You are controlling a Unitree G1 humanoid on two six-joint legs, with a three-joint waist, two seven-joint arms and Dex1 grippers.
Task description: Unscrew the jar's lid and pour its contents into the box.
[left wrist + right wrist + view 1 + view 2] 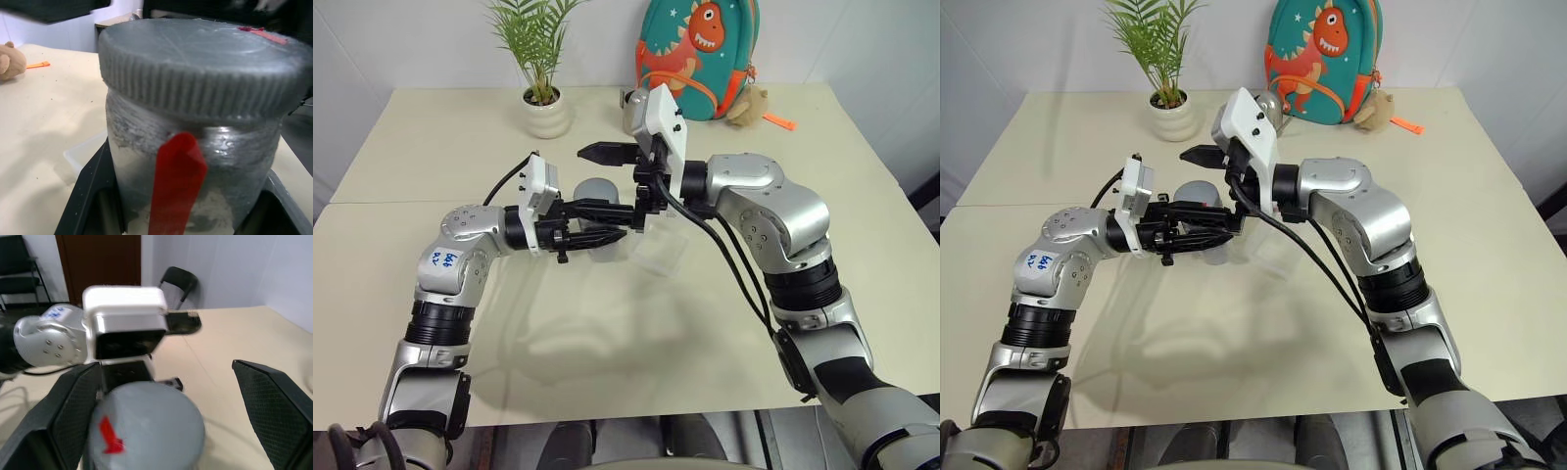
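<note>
Left fingers (93, 196) pinched the jar (195, 171) upright, and my right fingers (63, 416) sat spread wide either side of its lid (146, 426).

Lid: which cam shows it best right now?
Left wrist view: the lid looms close, ribbed edge and flat top visible, seated on the jar. Right wrist view shows its top from above, blurred. Head views show a small grey cap, partly behind the arms.

Lid (195, 63): matt grey plastic, ribbed rim, scuffed top; jar (195, 176): clear plastic, cloudy with dust, glossy red strip; box (661, 253): thin transparent plastic; table (607, 333): smooth matt beige
</note>
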